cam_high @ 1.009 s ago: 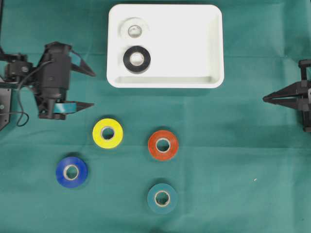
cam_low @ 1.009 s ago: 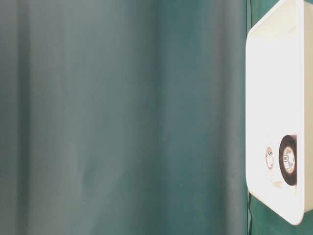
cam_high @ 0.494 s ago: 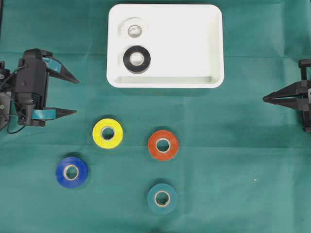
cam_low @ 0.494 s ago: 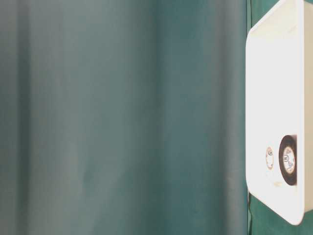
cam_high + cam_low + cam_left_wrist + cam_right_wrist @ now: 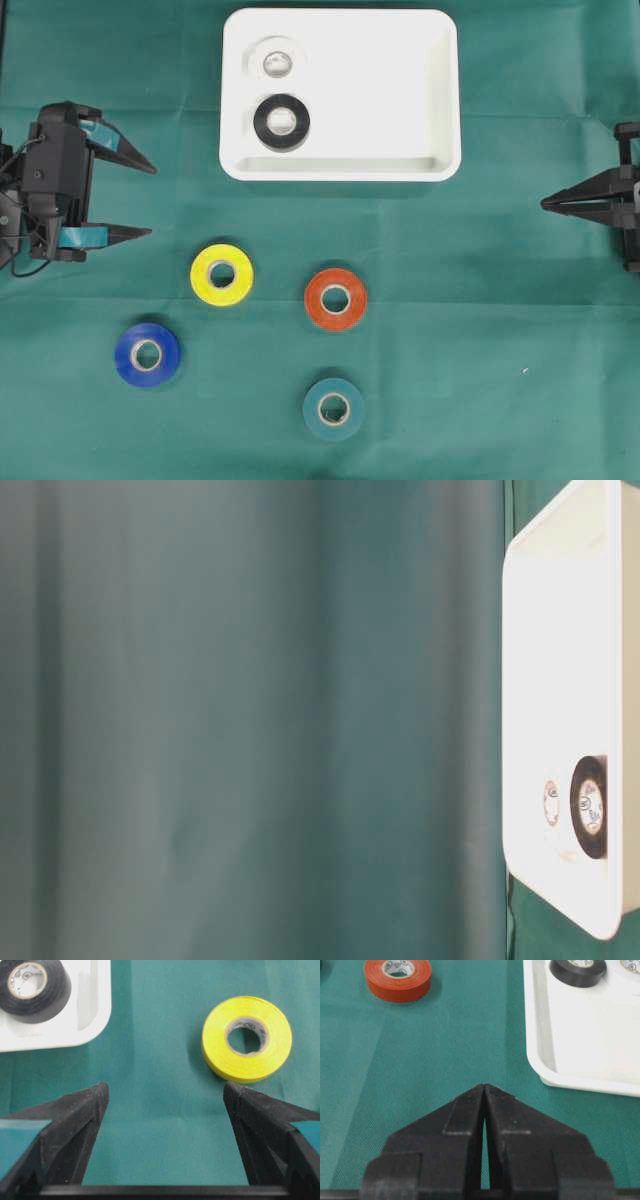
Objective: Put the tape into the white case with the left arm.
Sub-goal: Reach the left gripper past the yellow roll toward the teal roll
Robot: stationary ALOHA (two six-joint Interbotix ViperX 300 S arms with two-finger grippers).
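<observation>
- Pincer status: I found the left pincer (image 5: 145,200) spread wide and holding nothing, its teal-banded fingers (image 5: 118,149) pointing toward the middle of the surface (image 5: 480,350) from the left edge of the overhead view. The right pincer (image 5: 548,203) sat pressed together and empty at the right edge.
- Location of task items: the white case (image 5: 400,100) lay at the top centre, with a black roll (image 5: 282,121) and a pale roll (image 5: 275,61) already inside near its left end. Four rolls lay loose on the green cloth below it: yellow roll (image 5: 222,274), orange roll (image 5: 335,298), blue roll (image 5: 148,353) and teal roll (image 5: 333,408).
- Step in hand, as I judged it: approach to the next roll. The yellow roll (image 5: 247,1038) was nearest, showing ahead and off to the right-hand finger's side in the left wrist view, so I rated it the likely target.
- Recommendations noted: I would centre the roll between the fingers before descending, straddle its outer wall rather than the core, and lower until the tips are just above the cloth.
- Risk noted: an off-centre close could push the roll sideways; the release point should avoid the two rolls already in the case.
</observation>
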